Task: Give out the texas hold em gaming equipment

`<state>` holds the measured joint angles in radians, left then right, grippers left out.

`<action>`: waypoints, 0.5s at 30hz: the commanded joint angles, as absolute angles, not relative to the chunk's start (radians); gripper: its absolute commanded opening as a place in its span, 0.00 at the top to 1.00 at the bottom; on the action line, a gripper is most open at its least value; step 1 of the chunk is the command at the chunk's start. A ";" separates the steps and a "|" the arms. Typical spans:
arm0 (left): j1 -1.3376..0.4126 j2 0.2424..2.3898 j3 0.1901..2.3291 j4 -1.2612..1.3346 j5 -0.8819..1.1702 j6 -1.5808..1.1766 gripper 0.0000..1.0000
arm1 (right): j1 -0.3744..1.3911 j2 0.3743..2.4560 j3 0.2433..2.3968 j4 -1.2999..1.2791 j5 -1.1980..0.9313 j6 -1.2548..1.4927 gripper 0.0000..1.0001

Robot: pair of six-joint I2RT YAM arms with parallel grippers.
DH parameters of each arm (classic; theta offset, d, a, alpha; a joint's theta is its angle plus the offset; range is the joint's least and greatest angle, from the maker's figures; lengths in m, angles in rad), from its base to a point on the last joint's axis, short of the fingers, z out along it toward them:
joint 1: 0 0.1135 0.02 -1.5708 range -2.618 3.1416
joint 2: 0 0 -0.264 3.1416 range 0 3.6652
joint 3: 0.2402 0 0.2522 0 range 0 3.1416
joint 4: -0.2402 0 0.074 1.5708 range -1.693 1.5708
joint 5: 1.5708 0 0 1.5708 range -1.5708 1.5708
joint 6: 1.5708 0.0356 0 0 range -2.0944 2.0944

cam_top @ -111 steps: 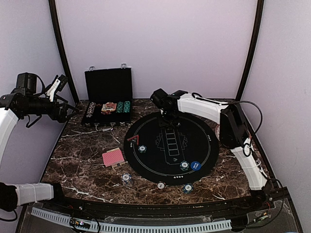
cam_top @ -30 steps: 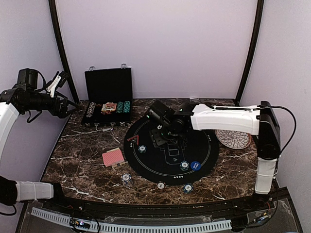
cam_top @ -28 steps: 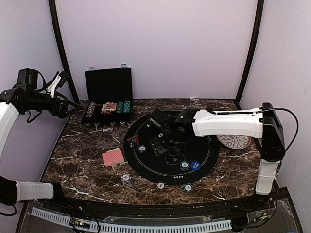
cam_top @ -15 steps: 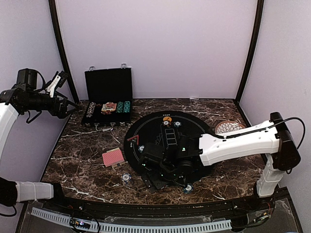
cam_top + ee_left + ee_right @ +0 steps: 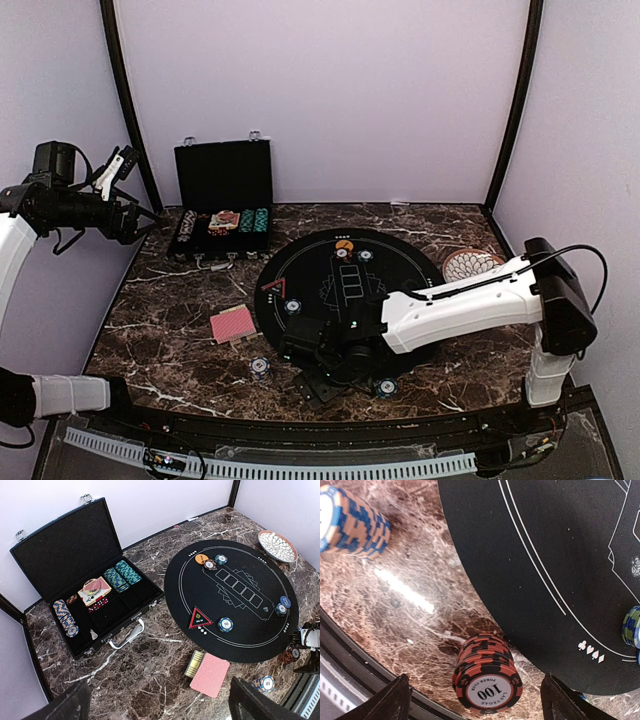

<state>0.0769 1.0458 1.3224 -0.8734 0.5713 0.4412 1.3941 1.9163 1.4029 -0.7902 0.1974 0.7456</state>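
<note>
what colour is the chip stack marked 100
Chip stack: red-orange with black stripes; right wrist view.

Marble point(image 5: 415, 597) passable between blue-orange chip stack point(image 5: 351, 524) and red-black chip stack point(image 5: 487, 679); latter stands directly before right claw point(image 5: 474, 690).

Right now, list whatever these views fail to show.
- Top view: the right gripper covers the red-and-black chip stack beneath it.
- Right wrist view: the frame's edge cuts off the blue-and-orange chip stack.
- Left wrist view: the items in the black case are too small to identify.
</note>
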 commanded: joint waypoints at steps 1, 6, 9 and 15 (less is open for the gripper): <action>0.083 1.026 1.321 -0.893 0.593 0.443 0.01 | 1.389 1.933 1.441 -0.830 0.197 0.756 0.10; 0.083 1.029 1.322 -0.892 0.594 0.442 0.01 | 1.373 1.929 1.423 -0.821 0.190 0.755 0.13; 0.082 1.031 1.323 -0.891 0.593 0.443 0.01 | 1.370 1.928 1.420 -0.814 0.181 0.752 0.15; 0.083 1.037 1.329 -0.890 0.595 0.443 0.01 | 1.353 1.940 1.410 -0.803 0.174 0.746 0.22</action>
